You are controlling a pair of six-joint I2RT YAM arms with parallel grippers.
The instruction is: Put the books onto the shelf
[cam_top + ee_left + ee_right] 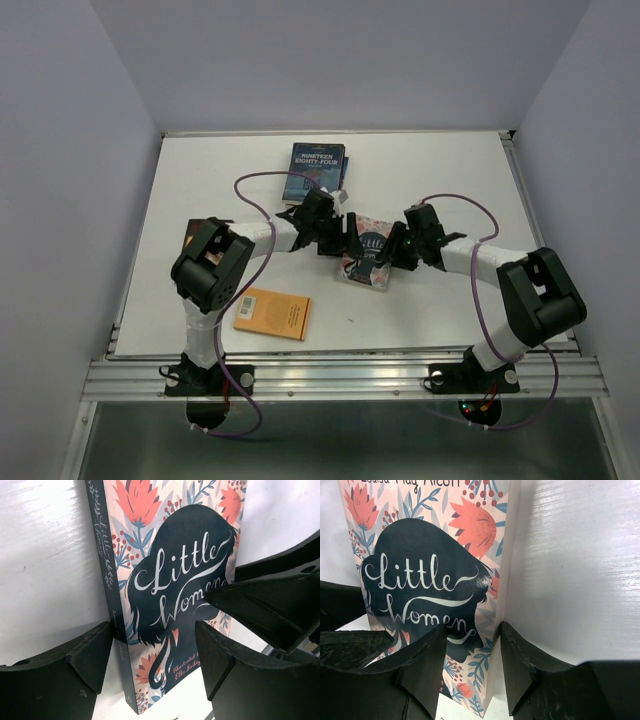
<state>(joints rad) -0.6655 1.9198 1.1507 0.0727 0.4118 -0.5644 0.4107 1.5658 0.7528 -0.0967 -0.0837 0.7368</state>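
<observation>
One floral book (pixel 170 580) lies on the counter (pixel 440 170). My left jaws are spread astride its spine, my right jaws parted astride its page edge. One blue book (pixel 316 165) lies beyond them, one orange book (pixel 272 313) on the near side.

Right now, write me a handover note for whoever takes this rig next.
Left gripper: open, fingers astride the spine edge of Little Women.
Right gripper: partly closed astride its page edge; whether it grips cannot be told.
Books: Little Women in the centre, between both grippers; Nineteen Eighty-Four at the far side; orange book near edge, left; a brown one half hidden behind the left arm.
Done: nothing shelved; no shelf in view.
Left: every visible book.
</observation>
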